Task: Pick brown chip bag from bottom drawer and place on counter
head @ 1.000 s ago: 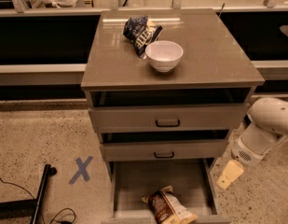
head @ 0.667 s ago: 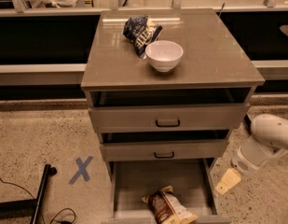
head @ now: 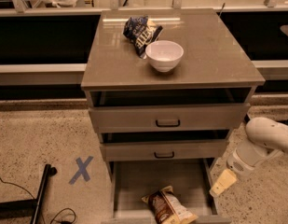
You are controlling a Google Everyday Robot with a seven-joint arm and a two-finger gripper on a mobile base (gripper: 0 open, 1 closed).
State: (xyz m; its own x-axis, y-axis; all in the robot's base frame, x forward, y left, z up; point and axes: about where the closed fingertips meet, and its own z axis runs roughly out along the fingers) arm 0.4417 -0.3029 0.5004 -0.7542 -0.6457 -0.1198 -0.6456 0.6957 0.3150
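1. The brown chip bag lies in the bottom drawer, at the lower centre of the frame. It rests near the drawer's front edge, slightly right of the middle. It is tilted, with its dark brown face up and its pale ends pointing to the upper left and lower right.
2. The bottom drawer is pulled out well beyond the two above it. The grey floor behind and to the left of the bag is bare.
3. The hand is at the lower right of the frame, outside the drawer and just beyond its right wall. It hangs over the speckled floor as a cream-coloured tip pointing down and to the left. It is apart from the bag. I cannot tell whether the hand is released or clenched.
4. The white arm behind the hand comes in from the right edge of the frame, level with the middle drawer.
5. The middle drawer and the top drawer each carry a black handle and each stand slightly open, with a dark gap above the front.
6. The counter fills the upper centre. On it a white bowl stands left of the middle. A dark blue chip bag lies just behind the bowl, towards the upper left, touching it or nearly so.
7. On the floor at the lower left are a blue tape cross and a black pole.
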